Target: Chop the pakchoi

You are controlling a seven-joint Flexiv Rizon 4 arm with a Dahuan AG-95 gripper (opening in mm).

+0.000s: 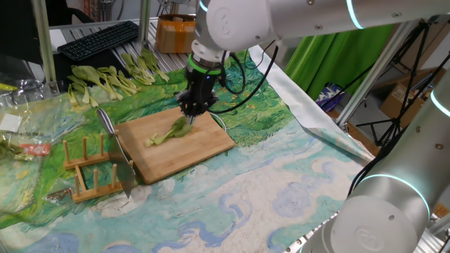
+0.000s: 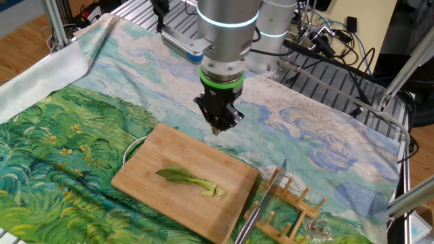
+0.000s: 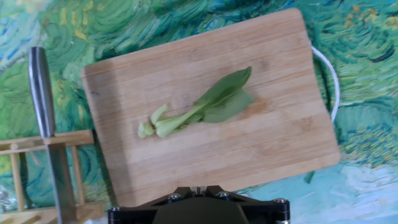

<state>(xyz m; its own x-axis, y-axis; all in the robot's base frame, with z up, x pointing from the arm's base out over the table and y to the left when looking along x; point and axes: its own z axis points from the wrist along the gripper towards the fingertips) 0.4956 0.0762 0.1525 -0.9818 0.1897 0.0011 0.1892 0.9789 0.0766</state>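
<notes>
Table cover: painted-landscape cloth in greens, blues and cream (image 1: 267,190), spread over the whole top.
On the cloth, middle: rectangular pale bamboo chopping board (image 1: 204,151) with a white loop handle.
Just beside the board: slatted wooden rack (image 1: 88,172) holding a steel knife (image 1: 116,151).
Far side: group of whole green pakchoi stalks (image 1: 112,77).

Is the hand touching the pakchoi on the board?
Apart. The other fixed view shows the hand hanging above the board's far edge, bare wood between it and the pakchoi.
</notes>
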